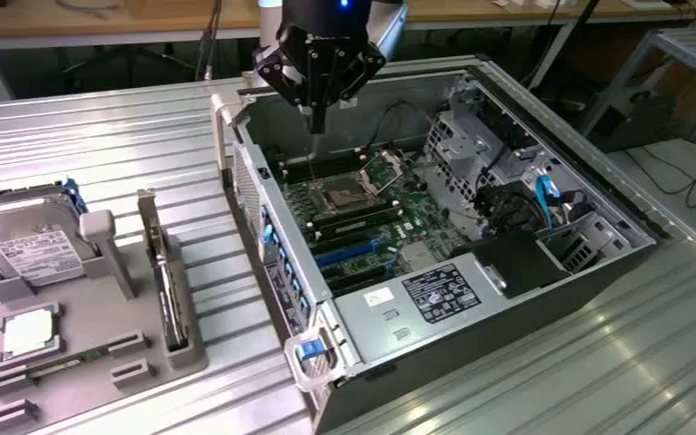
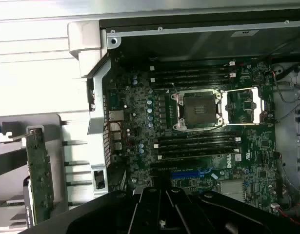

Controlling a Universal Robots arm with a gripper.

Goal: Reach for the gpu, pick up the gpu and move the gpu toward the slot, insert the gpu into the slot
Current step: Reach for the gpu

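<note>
On grey rack (image 1: pixel 88 313): thin flat green gpu (image 1: pixel 173 304).

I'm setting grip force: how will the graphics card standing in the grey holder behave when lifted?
Probably stiff: the card is a flat board. Likely light, being so thin. Standing on edge in the holder, it may tip if nudged sideways.

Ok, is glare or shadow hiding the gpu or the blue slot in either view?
Exterior view: even light; the gpu in its gray holder and the slot are both plainly visible. Wrist view: the metal table glares white beside the computer case, the gpu is lit, the slot sits in dim light but its blue shows.
</note>
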